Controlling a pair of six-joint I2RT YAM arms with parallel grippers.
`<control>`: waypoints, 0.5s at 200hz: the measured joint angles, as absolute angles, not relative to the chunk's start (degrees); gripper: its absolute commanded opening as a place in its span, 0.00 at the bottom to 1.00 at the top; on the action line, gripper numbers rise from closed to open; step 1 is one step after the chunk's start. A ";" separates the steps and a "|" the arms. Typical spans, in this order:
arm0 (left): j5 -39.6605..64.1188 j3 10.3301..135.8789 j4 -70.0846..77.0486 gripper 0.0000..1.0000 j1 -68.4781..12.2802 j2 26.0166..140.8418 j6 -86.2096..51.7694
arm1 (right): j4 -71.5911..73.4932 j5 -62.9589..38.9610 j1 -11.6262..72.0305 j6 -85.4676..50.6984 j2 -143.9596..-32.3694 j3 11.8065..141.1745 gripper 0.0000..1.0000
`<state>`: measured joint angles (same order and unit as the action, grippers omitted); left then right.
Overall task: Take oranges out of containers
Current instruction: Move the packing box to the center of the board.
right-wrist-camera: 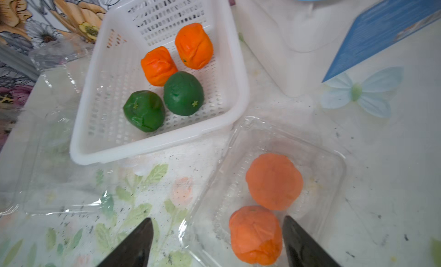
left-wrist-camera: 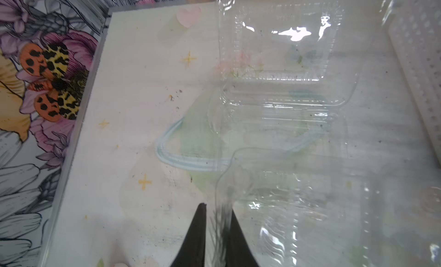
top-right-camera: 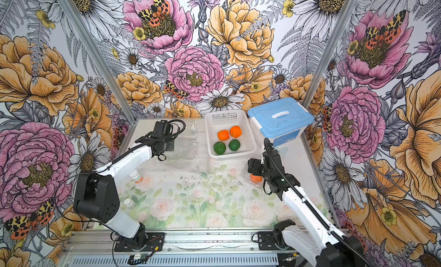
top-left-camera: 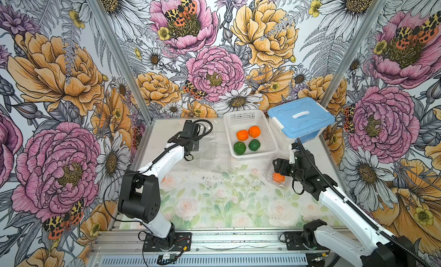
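Two orange oranges (right-wrist-camera: 274, 181) (right-wrist-camera: 255, 234) lie in a clear clamshell container (right-wrist-camera: 334, 158) at the right of the table, and they look hazy through its plastic. My right gripper (right-wrist-camera: 217, 230) hangs open just above it, one finger beside the nearer orange (top-left-camera: 278, 177) and the other over the table. Several more oranges, two orange (top-left-camera: 242, 135) and two green (top-left-camera: 239, 147), sit in the white basket (top-left-camera: 250, 118). Empty clear containers (left-wrist-camera: 281, 46) (top-right-camera: 188, 144) lie at the back left. My left gripper (left-wrist-camera: 217, 218) stands slightly open with a container's thin rim between its fingers.
A white tub with a blue lid (top-left-camera: 300, 115) stands at the back right, next to the basket. Two small white-capped bottles (top-right-camera: 134, 176) (top-right-camera: 129, 203) stand beside the left arm. The metal frame posts and patterned walls close in the table's sides and back.
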<state>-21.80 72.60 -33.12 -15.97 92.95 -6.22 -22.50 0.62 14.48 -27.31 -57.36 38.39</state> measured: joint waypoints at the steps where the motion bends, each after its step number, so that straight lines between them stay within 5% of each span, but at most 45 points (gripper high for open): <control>1: -21.80 72.69 -33.12 0.37 -15.94 92.99 -6.31 | -22.50 0.60 14.31 -27.29 -57.47 38.39 0.85; 17: -21.93 73.84 -32.95 0.57 -15.84 93.45 -6.00 | -22.61 0.43 10.46 -27.29 -59.86 38.41 0.85; 39: -22.94 73.87 -32.82 0.98 -16.47 93.41 -5.39 | -23.14 0.12 4.97 -27.31 -61.49 38.41 0.86; 100: -29.95 63.55 -26.11 0.99 -27.57 79.68 -5.52 | -23.31 -1.37 -1.93 -25.36 -64.58 40.88 0.92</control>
